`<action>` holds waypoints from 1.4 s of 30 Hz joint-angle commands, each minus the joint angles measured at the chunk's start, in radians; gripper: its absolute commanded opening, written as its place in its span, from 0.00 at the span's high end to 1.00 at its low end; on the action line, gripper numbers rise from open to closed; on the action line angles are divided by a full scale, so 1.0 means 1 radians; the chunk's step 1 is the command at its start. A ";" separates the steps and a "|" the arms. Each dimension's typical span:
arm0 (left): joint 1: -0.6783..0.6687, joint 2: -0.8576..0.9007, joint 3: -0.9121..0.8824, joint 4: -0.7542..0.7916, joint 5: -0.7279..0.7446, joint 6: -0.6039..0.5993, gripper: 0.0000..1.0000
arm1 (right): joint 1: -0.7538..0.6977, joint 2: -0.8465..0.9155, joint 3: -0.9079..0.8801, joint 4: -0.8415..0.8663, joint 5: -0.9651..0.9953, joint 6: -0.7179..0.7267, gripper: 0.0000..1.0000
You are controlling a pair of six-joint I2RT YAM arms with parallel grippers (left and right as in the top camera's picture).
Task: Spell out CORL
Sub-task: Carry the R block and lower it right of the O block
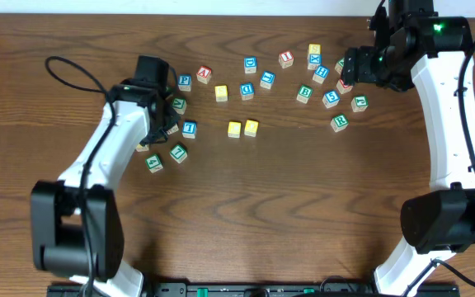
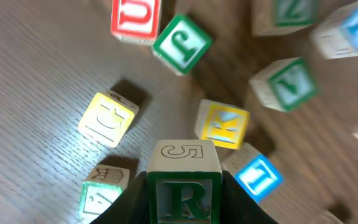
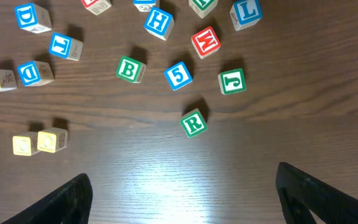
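Note:
My left gripper (image 1: 162, 111) is shut on a green R block (image 2: 184, 190), held just above the table among scattered blocks. A yellow C block (image 2: 107, 118) lies just ahead of it on the left, and a yellow K block (image 2: 224, 124) on the right. My right gripper (image 3: 182, 193) is open and empty, high over the right cluster (image 1: 361, 66). A second green R block (image 3: 193, 122) lies below it and shows overhead (image 1: 339, 122). A blue L block (image 3: 246, 12) lies at the far edge. Two yellow blocks (image 1: 234, 129) (image 1: 251, 127) sit side by side mid-table; their letters are unreadable.
Around the left gripper lie a green J (image 2: 181, 43), a red U (image 2: 135, 18), a green V (image 2: 284, 84) and a blue block (image 2: 258, 176). On the right lie a green B (image 3: 129, 69), blue 5 (image 3: 178, 74), red M (image 3: 205, 42), blue H (image 3: 158, 22) and green J (image 3: 232, 81).

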 commanded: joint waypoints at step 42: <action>-0.594 0.204 0.173 0.270 -0.138 0.240 0.75 | 0.004 0.003 0.000 -0.070 0.076 0.008 0.04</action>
